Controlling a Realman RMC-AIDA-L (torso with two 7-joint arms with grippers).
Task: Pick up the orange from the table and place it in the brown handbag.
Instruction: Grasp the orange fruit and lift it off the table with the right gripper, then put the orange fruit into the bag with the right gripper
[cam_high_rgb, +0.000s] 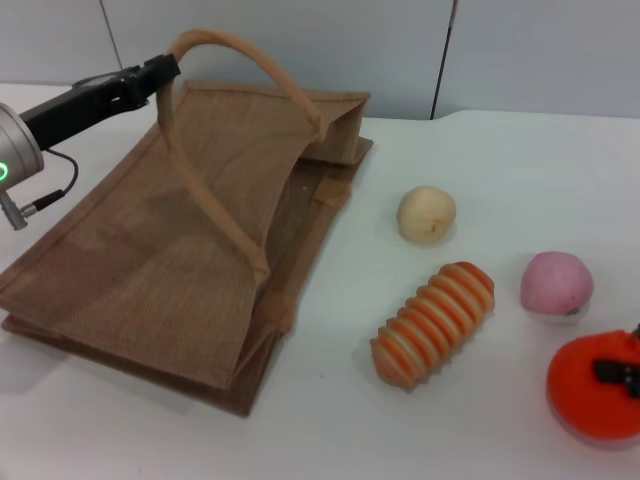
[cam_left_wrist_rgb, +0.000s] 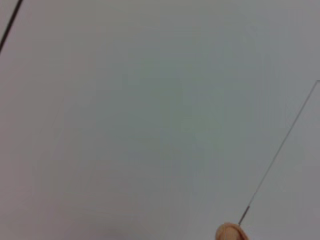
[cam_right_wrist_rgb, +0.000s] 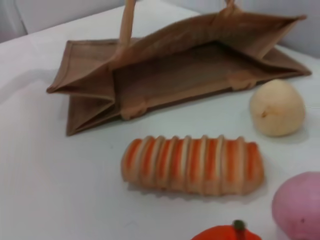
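Orange (cam_high_rgb: 585, 392) sits on the white counter (cam_high_rgb: 520, 150) at about 4 o'clock in the head view, near the lower right corner, with the right gripper (cam_high_rgb: 620, 370) directly over its top; dark gripper parts lie against the fruit, but whether the fingers are apart or together cannot be told. In the right wrist view only the fruit's top and stem show at the lower edge.

Just beside it toward 12 o'clock lies a pale pink fruit (cam_high_rgb: 556, 283). A ribbed orange-and-cream oblong item (cam_high_rgb: 434, 322) lies near the centre, and a cream-coloured round fruit (cam_high_rgb: 426, 213) rests beyond it.

The brown handbag (cam_high_rgb: 170, 250) lies on its side toward 9 o'clock, its mouth facing the fruits. The left gripper (cam_high_rgb: 160, 72), at about 11 o'clock, is clamped on one handle (cam_high_rgb: 240, 50), holding it raised so the bag's mouth gapes open.
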